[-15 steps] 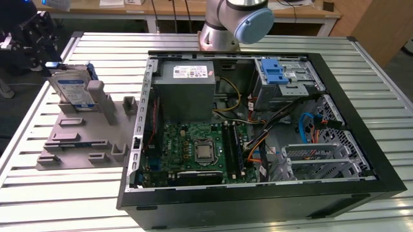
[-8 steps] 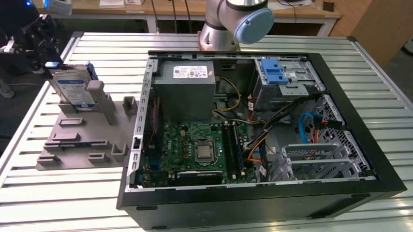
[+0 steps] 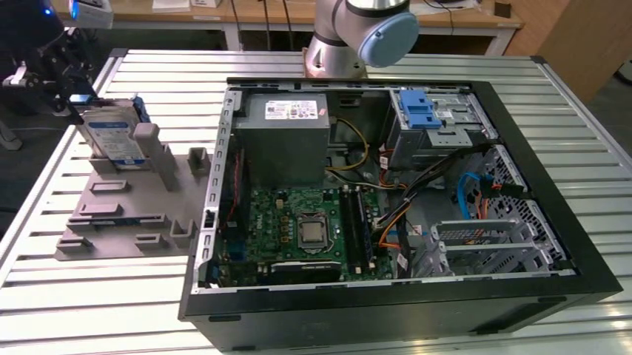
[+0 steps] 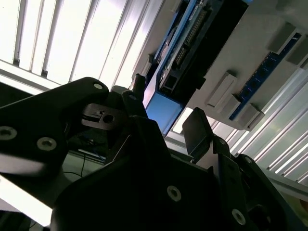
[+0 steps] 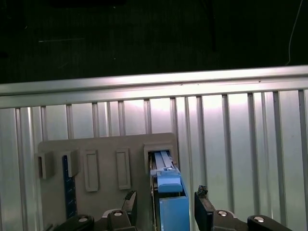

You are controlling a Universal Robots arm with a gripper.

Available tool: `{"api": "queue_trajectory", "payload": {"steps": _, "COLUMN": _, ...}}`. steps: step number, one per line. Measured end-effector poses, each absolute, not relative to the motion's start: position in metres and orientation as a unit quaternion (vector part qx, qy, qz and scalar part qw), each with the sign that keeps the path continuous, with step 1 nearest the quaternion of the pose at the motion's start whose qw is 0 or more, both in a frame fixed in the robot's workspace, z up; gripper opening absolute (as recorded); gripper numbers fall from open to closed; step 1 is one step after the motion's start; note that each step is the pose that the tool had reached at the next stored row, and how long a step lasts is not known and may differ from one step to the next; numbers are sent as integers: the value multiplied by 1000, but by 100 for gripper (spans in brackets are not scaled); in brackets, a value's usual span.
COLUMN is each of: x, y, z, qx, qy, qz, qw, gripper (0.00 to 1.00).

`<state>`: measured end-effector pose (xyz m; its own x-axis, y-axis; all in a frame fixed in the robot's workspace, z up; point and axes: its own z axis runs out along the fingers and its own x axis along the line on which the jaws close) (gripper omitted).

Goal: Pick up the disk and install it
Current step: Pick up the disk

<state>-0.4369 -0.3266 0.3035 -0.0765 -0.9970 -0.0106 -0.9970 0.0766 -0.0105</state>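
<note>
Tool (image 5: 166,193) spread either side of the standing disk (image 5: 169,211)

In the first wrist view its fingers (image 5: 131,204) straddle the blue-framed disk, with a narrow gap showing on each side, so nothing is pinched. The disk stands on edge in a slot of the grey holder plate (image 3: 118,214). The plate lies on the slatted metal tabletop (image 3: 99,296) at the exterior view's left. It is just beside the open computer case (image 3: 395,314), so the disk is outside the case.
</note>
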Motion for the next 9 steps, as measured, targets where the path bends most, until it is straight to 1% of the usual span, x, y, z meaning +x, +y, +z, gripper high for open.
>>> {"api": "queue_trajectory", "payload": {"steps": 9, "x": -437, "y": -325, "z": 297, "qx": -679, "qy": 734, "qz": 1, "qw": 6, "gripper": 59}}
